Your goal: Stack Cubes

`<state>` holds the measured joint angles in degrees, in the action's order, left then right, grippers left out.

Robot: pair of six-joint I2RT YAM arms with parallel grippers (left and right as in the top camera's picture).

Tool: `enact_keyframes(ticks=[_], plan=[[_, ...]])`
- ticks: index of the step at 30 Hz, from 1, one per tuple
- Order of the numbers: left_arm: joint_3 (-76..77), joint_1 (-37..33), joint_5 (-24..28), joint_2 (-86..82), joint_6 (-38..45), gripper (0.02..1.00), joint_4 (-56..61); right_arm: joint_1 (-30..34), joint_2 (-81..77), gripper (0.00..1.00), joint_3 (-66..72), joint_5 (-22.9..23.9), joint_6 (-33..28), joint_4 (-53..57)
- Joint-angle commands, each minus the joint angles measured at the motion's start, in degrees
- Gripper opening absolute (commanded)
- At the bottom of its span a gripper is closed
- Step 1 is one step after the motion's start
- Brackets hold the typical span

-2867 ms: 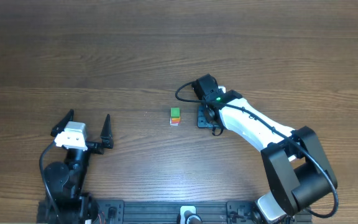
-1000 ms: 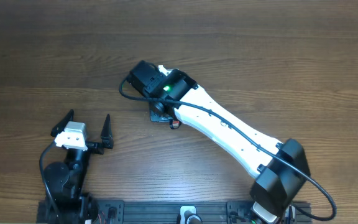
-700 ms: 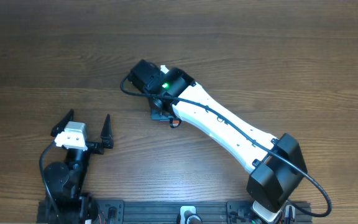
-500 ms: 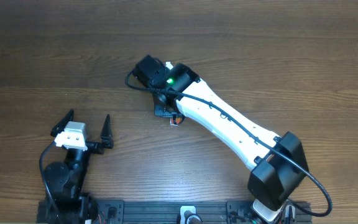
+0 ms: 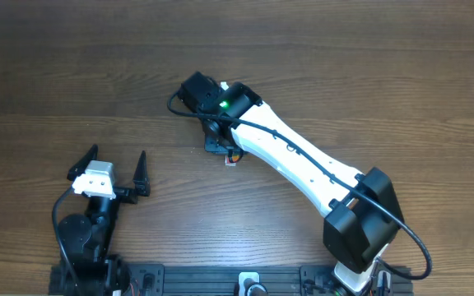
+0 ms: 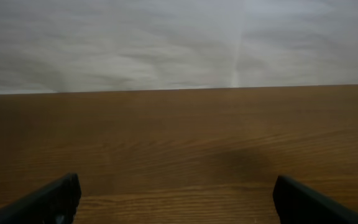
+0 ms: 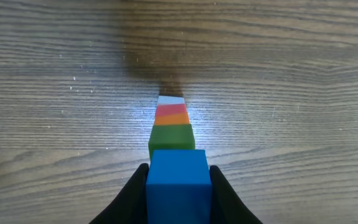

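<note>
My right gripper (image 7: 178, 177) is shut on a blue cube (image 7: 178, 190), gripped by two opposite sides. Straight under the blue cube stands a stack: a green cube (image 7: 172, 138) on top, then orange (image 7: 174, 118), red (image 7: 170, 110) and white (image 7: 171, 99) layers. I cannot tell whether blue touches green. In the top view the right gripper (image 5: 220, 146) hangs over the table's middle and hides most of the stack (image 5: 232, 159). The left gripper (image 5: 113, 168) stands open near the front left, holding nothing.
The wooden table (image 5: 369, 74) is bare around the stack. The right arm (image 5: 303, 168) slants from its base at the front right across the middle. In the left wrist view the open left gripper (image 6: 179, 208) faces bare wood (image 6: 179, 137).
The right arm went from right of the stack to over it, then over the last second shifted slightly right. The left arm has not moved.
</note>
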<state>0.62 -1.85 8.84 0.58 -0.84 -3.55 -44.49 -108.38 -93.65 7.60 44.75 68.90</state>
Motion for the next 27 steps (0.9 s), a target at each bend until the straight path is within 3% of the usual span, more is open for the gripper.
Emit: enact_keyframes(ticks=[1,27], plan=[[-0.28,0.24,0.57,-0.42,1.07,1.000,0.02,0.31,-0.76,0.012,0.39,-0.48,-0.04,-0.35],[-0.28,0.24,0.57,-0.42,1.07,1.000,0.02,0.59,-0.76,0.031,2.38,-0.96,-0.04,-2.56]])
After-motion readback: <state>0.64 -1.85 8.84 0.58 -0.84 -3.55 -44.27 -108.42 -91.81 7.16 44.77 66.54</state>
